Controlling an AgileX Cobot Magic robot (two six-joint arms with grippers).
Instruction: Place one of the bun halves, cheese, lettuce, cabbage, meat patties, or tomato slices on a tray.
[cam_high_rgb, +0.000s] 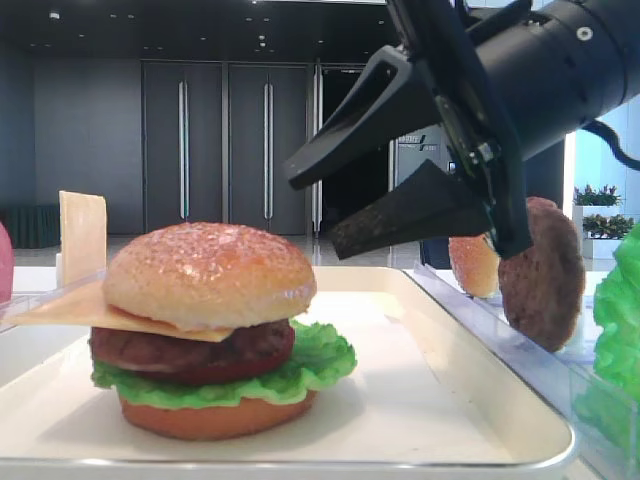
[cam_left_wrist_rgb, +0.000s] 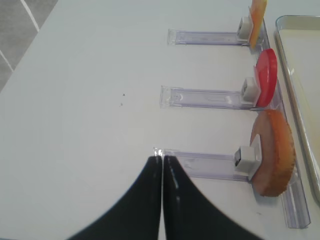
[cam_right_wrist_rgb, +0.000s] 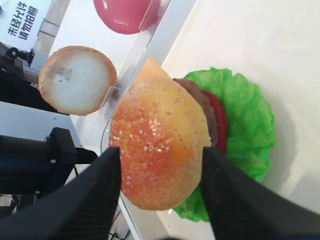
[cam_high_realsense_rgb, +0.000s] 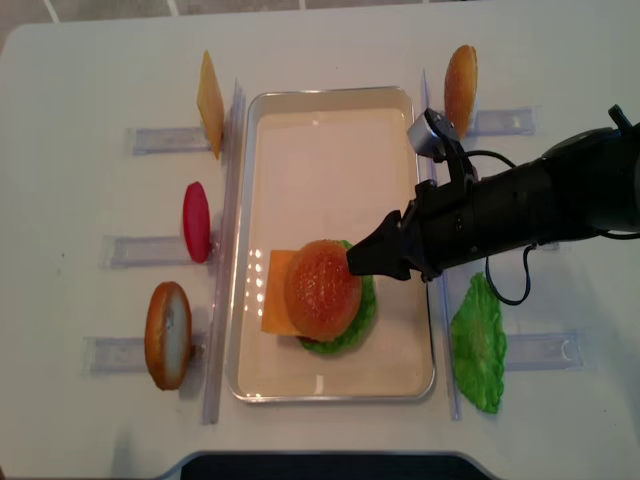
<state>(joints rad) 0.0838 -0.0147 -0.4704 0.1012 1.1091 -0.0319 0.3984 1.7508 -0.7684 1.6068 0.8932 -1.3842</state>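
Exterior high view: one assembled burger stands on the tray (cam_high_rgb: 480, 400), built from a flat orange-brown bun bottom (cam_high_rgb: 215, 418), ruffled lettuce (cam_high_rgb: 315, 368), a red tomato slice (cam_high_rgb: 215, 374), a dark meat patty (cam_high_rgb: 190, 348), a tan cheese slice (cam_high_rgb: 90, 310) jutting out to the left, and the sesame-speckled bun top (cam_high_rgb: 210, 272) as the uppermost layer. Right gripper (cam_high_rgb: 335, 205): raised above and to the right of the bun top, jaws spread apart, nothing between them, clear of the crust. Right wrist view: bun top (cam_right_wrist_rgb: 160, 155) lies beyond the two dark fingers (cam_right_wrist_rgb: 95, 195), its edges running behind both. Realsense overhead view: tray (cam_high_realsense_rgb: 330, 110) lies at the counter's middle, burger in its near half; clear plastic racks line both sides, carrying a spare cheese slice (cam_high_realsense_rgb: 209, 102), a tomato slice (cam_high_realsense_rgb: 196, 221) and a pale bun half (cam_high_realsense_rgb: 167, 334) on the left, another bun half (cam_high_realsense_rgb: 460, 88) and a loose lettuce leaf (cam_high_realsense_rgb: 478, 342) on the right. Spare meat patty (cam_high_rgb: 542, 272) stands upright in a right-hand rack. Left wrist view: left gripper (cam_left_wrist_rgb: 162, 162), jaws pressed together, empty, over bare counter (cam_left_wrist_rgb: 90, 90) beside the left racks.
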